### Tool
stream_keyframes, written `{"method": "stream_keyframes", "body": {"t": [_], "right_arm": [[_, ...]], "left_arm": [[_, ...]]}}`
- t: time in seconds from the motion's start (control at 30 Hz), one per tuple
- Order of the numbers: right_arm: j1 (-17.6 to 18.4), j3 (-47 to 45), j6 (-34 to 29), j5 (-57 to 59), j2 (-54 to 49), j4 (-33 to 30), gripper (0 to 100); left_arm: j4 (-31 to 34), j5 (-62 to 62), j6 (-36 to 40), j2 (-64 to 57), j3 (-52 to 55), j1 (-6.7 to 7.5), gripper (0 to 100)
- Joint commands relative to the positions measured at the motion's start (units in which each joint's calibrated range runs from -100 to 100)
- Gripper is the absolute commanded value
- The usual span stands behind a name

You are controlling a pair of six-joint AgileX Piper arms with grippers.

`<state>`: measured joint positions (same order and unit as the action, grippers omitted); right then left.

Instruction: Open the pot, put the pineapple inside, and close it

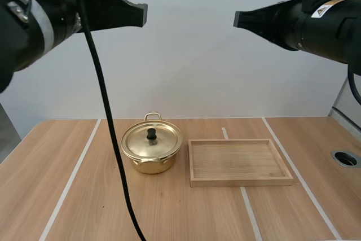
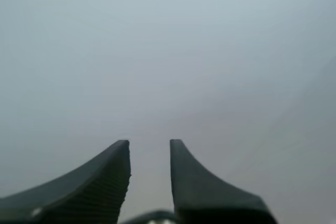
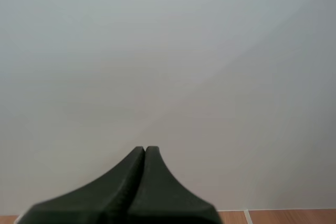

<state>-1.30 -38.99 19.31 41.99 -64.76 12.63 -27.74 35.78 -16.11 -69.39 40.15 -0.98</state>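
A golden pot (image 1: 151, 149) stands on the wooden table, its lid (image 1: 152, 139) on, with a black knob (image 1: 151, 134) in the middle. My left gripper (image 1: 144, 15) is raised high above the table, pointing at the far wall; in the left wrist view its fingers (image 2: 149, 145) stand apart with nothing between them. My right gripper (image 1: 237, 20) is also raised high, facing the left one; in the right wrist view its fingers (image 3: 145, 150) lie together as one dark wedge, holding nothing.
An empty wooden tray (image 1: 241, 162) lies just right of the pot. White tape lines (image 1: 73, 176) run across the table. A round grommet hole (image 1: 345, 158) sits near the right edge.
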Motion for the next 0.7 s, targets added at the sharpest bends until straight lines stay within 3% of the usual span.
{"method": "stream_keyframes", "body": {"t": [0.0,0.1,0.2,0.37,0.67], "right_arm": [[-0.95,0.48,2.06,0.71,-0.69,1.93,0],[-3.18,0.48,2.06,1.99,-2.06,3.44,0],[-4.74,0.48,2.19,3.65,-4.51,8.85,0],[-4.74,-1.98,10.13,4.30,-8.94,19.00,0],[-4.74,-15.73,11.20,5.25,-19.82,18.61,0]], "left_arm": [[2.22,1.52,3.26,-2.75,-0.31,0.14,3],[3.02,1.72,4.33,-5.27,-0.31,0.14,0],[5.36,2.43,7.14,-7.88,-0.31,0.14,0],[9.63,7.00,12.81,-11.37,0.18,0.14,0],[20.46,8.18,22.32,-17.14,12.36,0.14,0]]}}
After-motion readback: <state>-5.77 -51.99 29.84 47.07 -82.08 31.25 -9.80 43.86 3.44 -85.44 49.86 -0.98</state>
